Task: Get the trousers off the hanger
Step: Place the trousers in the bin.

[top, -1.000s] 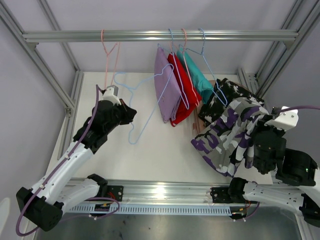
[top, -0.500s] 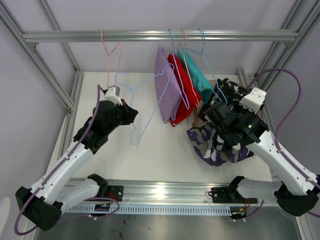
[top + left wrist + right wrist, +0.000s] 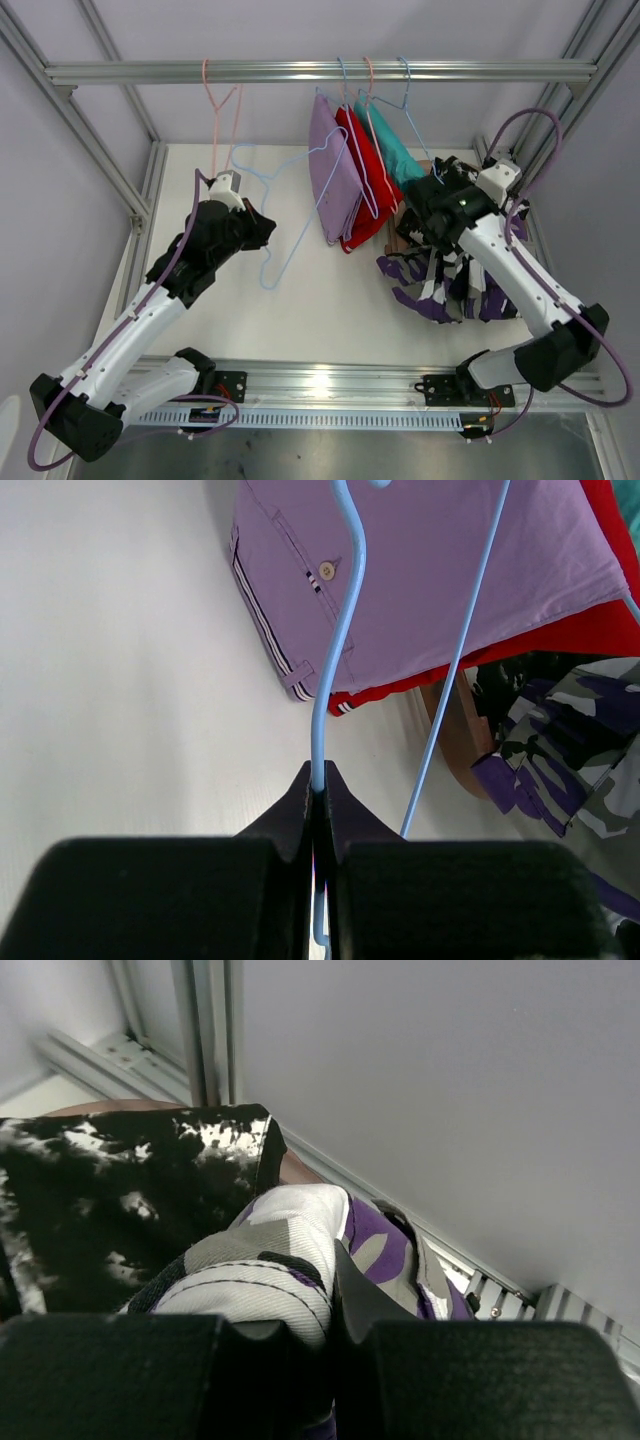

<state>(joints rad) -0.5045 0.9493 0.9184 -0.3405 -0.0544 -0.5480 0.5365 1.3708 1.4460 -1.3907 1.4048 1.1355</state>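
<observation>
Right gripper pinches a fold of purple-and-white trousers.

Silver aluminium extrusion bar runs horiz. across the top of the overhead view, w/ matching slanted frame struts at L and R. Flat white table top sits below, edged by silver slotted side rails. Silver aluminium base rail lies along the near edge, w/ a bright glare spot at mid. Brown round-edged tub with clothes in it stands on the table, only partly visible. Pale grey wall panels stand behind, met by aluminium corner posts.
</observation>
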